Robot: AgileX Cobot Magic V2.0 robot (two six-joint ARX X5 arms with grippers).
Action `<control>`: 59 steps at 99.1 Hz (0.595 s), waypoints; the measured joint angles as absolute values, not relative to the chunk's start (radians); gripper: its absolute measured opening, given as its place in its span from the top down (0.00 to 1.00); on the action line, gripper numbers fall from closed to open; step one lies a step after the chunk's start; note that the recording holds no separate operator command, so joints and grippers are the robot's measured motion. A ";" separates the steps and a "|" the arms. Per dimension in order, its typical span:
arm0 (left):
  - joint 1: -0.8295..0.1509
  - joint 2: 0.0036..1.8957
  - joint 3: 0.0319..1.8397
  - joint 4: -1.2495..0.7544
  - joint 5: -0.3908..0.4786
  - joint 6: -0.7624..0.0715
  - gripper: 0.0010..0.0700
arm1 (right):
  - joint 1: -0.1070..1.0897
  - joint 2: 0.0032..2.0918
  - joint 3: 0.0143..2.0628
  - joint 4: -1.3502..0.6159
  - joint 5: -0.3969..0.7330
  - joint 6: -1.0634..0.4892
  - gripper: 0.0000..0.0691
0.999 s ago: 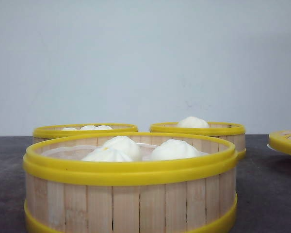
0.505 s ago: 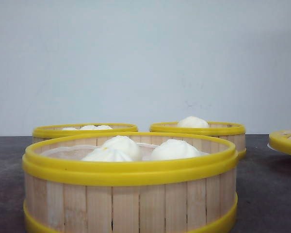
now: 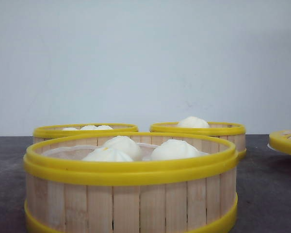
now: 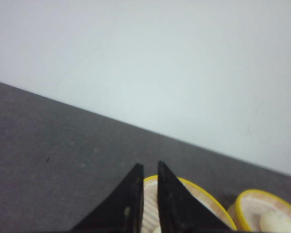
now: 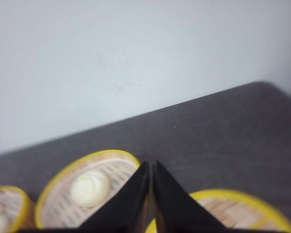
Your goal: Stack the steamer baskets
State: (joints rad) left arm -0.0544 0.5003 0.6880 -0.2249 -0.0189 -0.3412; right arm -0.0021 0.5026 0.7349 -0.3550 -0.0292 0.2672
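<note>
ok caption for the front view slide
Three bun-filled steamer baskets sit unstacked on a dark table.

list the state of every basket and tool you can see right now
near steamer basket: upright on the table, uncovered, three buns inside, nothing stacked on it
back left steamer basket: upright, uncovered, buns inside
back right steamer basket: upright, uncovered, one bun showing
yellow-rimmed piece at the far right: cut off by the frame, contents unclear
left tool: nearly closed, holding nothing
right tool: closed, holding nothing

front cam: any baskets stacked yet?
No. The near basket, back-left basket and back-right basket each sit alone on the table.
</note>
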 joint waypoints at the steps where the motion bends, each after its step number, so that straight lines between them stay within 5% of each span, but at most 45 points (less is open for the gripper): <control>1: -0.054 0.511 0.702 -0.234 -0.019 -0.337 0.98 | -0.002 0.516 0.752 -0.365 -0.029 0.255 0.99; 13: -0.054 0.624 0.854 -0.333 -0.002 -0.301 0.85 | 0.011 0.646 0.913 -0.438 -0.028 0.146 0.93; 25: -0.054 0.701 0.941 -0.384 0.052 -0.264 0.49 | 0.060 0.699 0.955 -0.440 -0.030 0.112 0.52; 31: -0.054 0.730 0.954 -0.384 0.092 -0.250 0.40 | 0.081 0.710 0.955 -0.448 -0.031 0.107 0.39; 59: -0.081 0.895 0.955 -0.393 0.131 -0.236 0.38 | 0.133 0.735 0.955 -0.445 -0.036 0.101 0.33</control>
State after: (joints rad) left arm -0.0811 0.8951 0.9546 -0.3927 0.1314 -0.2356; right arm 0.1333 0.7345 0.9550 -0.4446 -0.0364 0.1013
